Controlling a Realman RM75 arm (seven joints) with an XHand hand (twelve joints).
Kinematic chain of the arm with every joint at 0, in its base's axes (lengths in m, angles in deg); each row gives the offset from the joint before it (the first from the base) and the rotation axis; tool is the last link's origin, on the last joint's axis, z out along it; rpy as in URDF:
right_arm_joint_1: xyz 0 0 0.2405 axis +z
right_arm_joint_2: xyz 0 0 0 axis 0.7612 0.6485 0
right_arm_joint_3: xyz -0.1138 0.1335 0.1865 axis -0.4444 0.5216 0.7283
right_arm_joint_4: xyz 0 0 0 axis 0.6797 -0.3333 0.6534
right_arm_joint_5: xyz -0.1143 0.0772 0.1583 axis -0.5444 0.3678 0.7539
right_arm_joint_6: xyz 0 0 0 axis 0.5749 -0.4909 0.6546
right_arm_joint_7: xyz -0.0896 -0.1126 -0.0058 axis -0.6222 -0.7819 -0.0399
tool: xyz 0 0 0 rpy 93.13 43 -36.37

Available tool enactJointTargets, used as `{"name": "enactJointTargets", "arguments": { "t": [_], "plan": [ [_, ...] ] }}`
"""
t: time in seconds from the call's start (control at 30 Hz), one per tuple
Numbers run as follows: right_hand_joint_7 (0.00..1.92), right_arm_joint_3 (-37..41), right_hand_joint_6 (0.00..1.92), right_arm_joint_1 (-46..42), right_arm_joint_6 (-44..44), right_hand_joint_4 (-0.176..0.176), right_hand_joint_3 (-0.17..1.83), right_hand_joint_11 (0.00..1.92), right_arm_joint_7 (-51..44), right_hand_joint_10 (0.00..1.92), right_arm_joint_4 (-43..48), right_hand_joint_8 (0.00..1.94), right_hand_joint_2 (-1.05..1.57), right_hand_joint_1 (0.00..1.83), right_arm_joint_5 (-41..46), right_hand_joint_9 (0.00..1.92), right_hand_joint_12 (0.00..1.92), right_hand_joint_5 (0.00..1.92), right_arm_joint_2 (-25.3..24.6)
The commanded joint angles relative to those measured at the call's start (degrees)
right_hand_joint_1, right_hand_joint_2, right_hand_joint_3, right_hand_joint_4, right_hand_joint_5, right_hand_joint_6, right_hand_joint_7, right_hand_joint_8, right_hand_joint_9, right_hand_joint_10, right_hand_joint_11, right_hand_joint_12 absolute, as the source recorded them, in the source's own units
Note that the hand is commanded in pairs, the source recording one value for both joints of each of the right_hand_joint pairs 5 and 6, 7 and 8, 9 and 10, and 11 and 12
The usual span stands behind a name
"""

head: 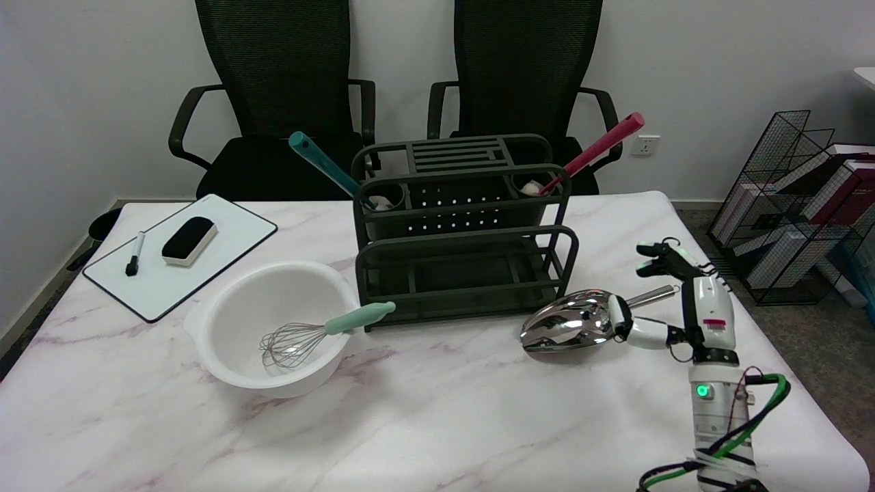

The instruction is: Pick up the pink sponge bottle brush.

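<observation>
One robot hand (673, 301) open beside scoop (574, 321)

an office-like room is suggested by two black mesh chairs (273, 96) at the top, a whiteboard (179, 254) at left, and wire-racked binders (800, 205) at far right.

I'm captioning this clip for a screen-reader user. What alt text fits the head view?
The robot's right hand, holding nothing with fingers spread, hovers by a shiny metal scoop on a marble table, far from the pink sponge bottle brush standing in the right cup of a dark green rack. A teal brush leans in the rack's left cup; a whisk rests in a white bowl.
</observation>
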Motion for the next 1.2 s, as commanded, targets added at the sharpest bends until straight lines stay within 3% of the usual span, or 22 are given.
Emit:
{"name": "enactJointTargets", "arguments": {
  "t": [0.03, 0.3, 0.57, 0.87, 1.2],
  "plan": [
    [0.81, 7.8, 0.55, 4.9, -24.2, 0.000, 1.19, 0.74, 23.1, 0.73, 8.5, 0.81, 0.27, 1.01, 10.3, 0.73, 0.74, 0.55, 2.0],
    [0.78, 8.3, 0.58, 10.0, -26.7, 0.000, 1.11, 0.76, 34.2, 0.74, 8.3, 0.78, 0.34, 0.97, 10.4, 0.74, 0.76, 0.58, 3.4],
    [0.77, 7.8, 0.55, 17.0, -30.2, 0.000, 1.00, 0.76, 36.2, 0.75, 7.0, 0.77, 0.41, 0.94, 8.9, 0.75, 0.76, 0.55, 4.8],
    [0.73, 7.7, 0.48, 22.7, -35.9, 0.000, 1.02, 0.70, 46.7, 0.73, 1.2, 0.73, 0.36, 0.95, 6.4, 0.73, 0.70, 0.48, 5.2],
    [0.70, 7.3, 0.46, 26.6, -38.9, 0.000, 1.05, 0.64, 47.7, 0.70, -1.1, 0.70, 0.32, 0.95, 5.5, 0.70, 0.64, 0.46, 5.5]
  ]
}}
